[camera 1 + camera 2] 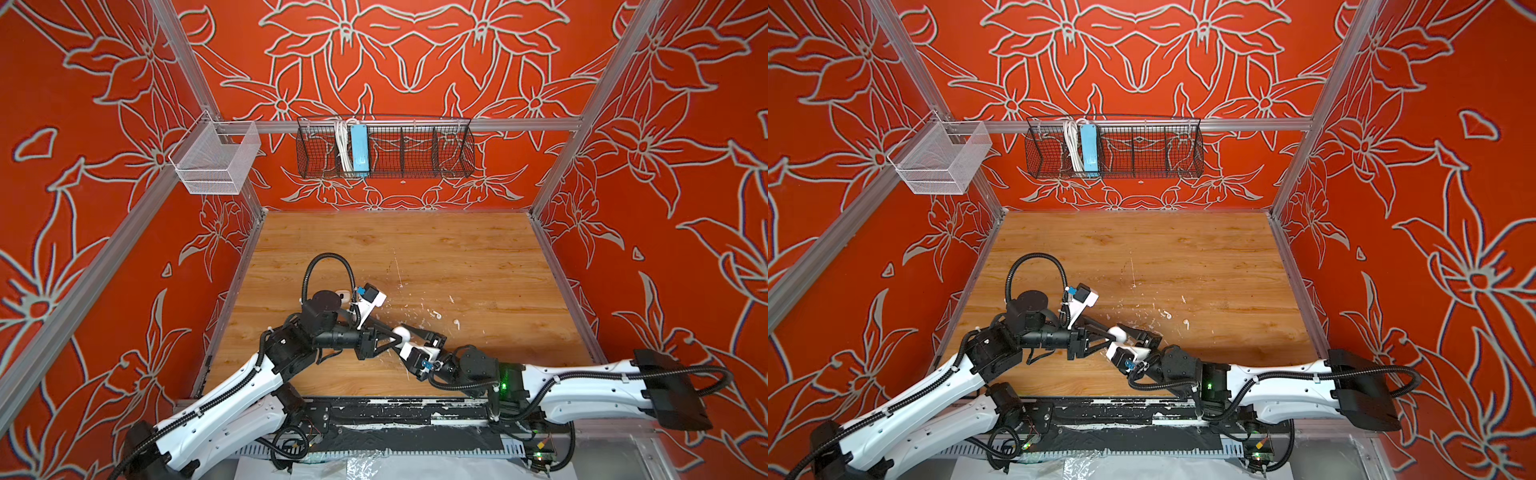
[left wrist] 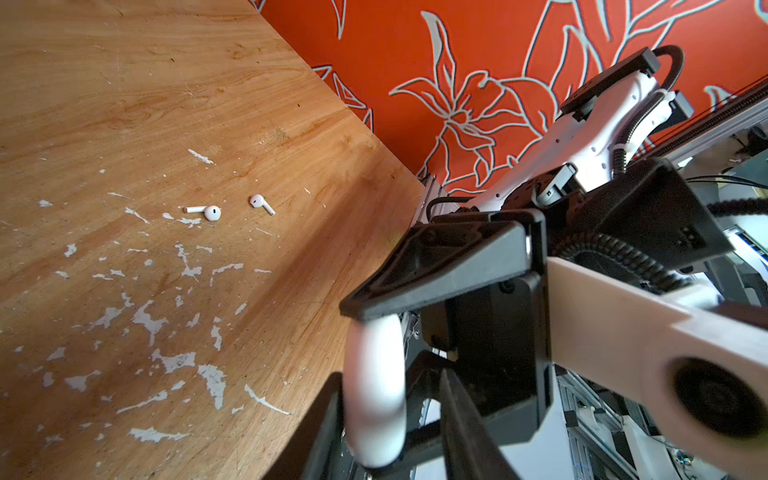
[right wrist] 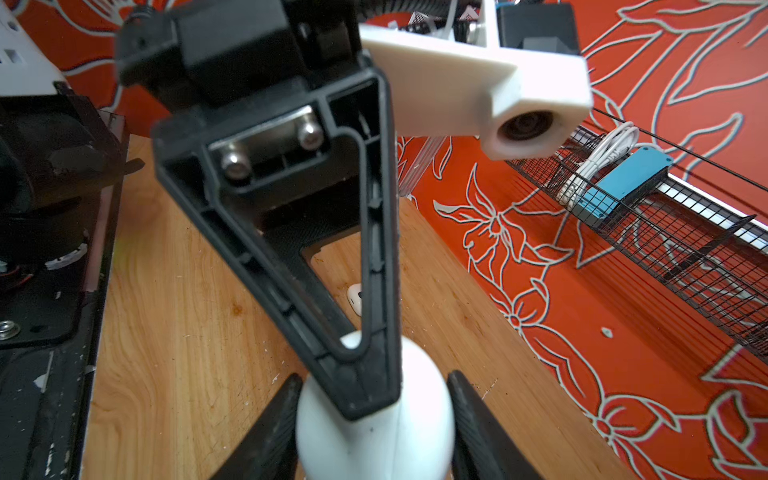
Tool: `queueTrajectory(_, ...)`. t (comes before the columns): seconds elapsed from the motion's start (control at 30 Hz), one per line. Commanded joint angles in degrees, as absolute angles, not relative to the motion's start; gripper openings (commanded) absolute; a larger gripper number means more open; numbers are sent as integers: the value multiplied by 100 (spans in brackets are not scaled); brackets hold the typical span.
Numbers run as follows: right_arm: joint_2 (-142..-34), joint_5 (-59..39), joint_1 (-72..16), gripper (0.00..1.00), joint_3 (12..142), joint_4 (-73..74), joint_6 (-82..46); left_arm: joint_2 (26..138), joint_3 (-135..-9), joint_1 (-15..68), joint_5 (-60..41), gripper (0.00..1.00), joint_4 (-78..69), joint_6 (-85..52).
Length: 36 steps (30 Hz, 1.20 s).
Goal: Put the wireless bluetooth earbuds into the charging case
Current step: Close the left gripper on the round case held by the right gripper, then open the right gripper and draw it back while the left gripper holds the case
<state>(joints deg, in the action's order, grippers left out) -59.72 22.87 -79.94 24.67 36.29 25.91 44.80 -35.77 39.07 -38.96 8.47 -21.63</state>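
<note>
i see the charging case [image 1: 402, 332] at the front middle of the table [image 1: 478, 257], between the left gripper [image 2: 390, 382] on its left and the right gripper [image 3: 374, 382] on its right. one earbud [image 1: 436, 314] lies on the table right of it, slightly behind; the other earbud [image 1: 456, 323] just right of that. a second case [image 1: 341, 295] lies behind the left arm [image 1: 332, 334].

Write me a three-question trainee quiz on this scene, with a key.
1. True or false: both earbuds already sit inside the round case.
2. The black wire basket holds: A) a blue box and a white cable; B) the earbuds; C) a cup.
3. Fill in: the right claw is shut on the ____.
Key: 1 false, they lie on the table; 2 A; 3 round case.
</note>
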Motion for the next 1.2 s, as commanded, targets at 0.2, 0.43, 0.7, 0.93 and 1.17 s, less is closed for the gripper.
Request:
queueTrajectory(0.2,-6218,2689,-7889,18,2723,4199,2804,4404,-3552,3947,-3913,38,913,-2041)
queueTrajectory(0.43,-6114,2581,-7796,18,2707,4158,2719,4220,-3516,3947,-3738,35,996,-1998)
queueTrajectory(0.7,-6125,2437,-7770,18,2724,4045,2602,4157,-3498,3946,-3796,23,950,-2002)
queueTrajectory(0.93,-6200,2286,-7775,18,2794,4091,2609,4239,-3438,3946,-4032,18,727,-2031)
queueTrajectory(1.17,-6186,2441,-7735,55,2810,4123,2409,4260,-3405,3946,-3641,0,685,-1984)
